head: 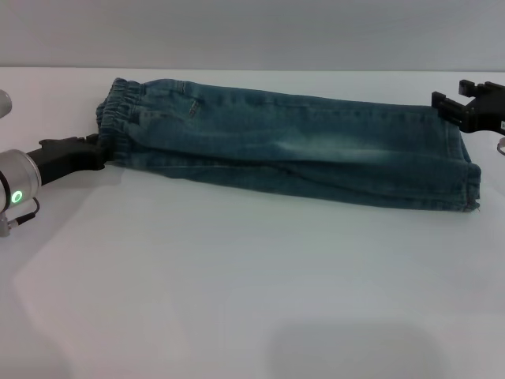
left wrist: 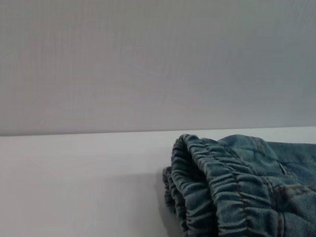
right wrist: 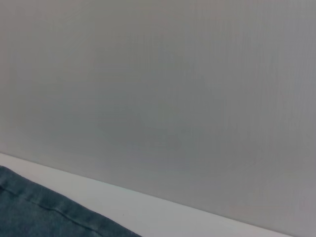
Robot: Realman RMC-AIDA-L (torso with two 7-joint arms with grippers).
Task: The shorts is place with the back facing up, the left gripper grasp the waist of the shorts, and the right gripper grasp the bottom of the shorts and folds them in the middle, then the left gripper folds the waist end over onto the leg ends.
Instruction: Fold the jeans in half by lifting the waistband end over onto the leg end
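Observation:
The shorts [head: 300, 154] lie folded lengthwise in a long blue-green denim strip across the white table [head: 237, 284]. The ruffled waist [head: 118, 118] is at the left end, seen close up in the left wrist view as stacked gathers [left wrist: 222, 187]. The leg ends [head: 472, 178] form the right end, and a stitched hem [right wrist: 44, 210] shows in the right wrist view. My left gripper [head: 96, 154] sits low at the waist's near corner, its slim black jaw closing on the fabric edge. My right gripper [head: 455, 92] hovers open just behind the leg ends, holding nothing.
A pale wall [head: 252, 31] rises behind the table's far edge. Bare white tabletop spreads in front of the shorts, with a faint shadow [head: 355, 347] near the front.

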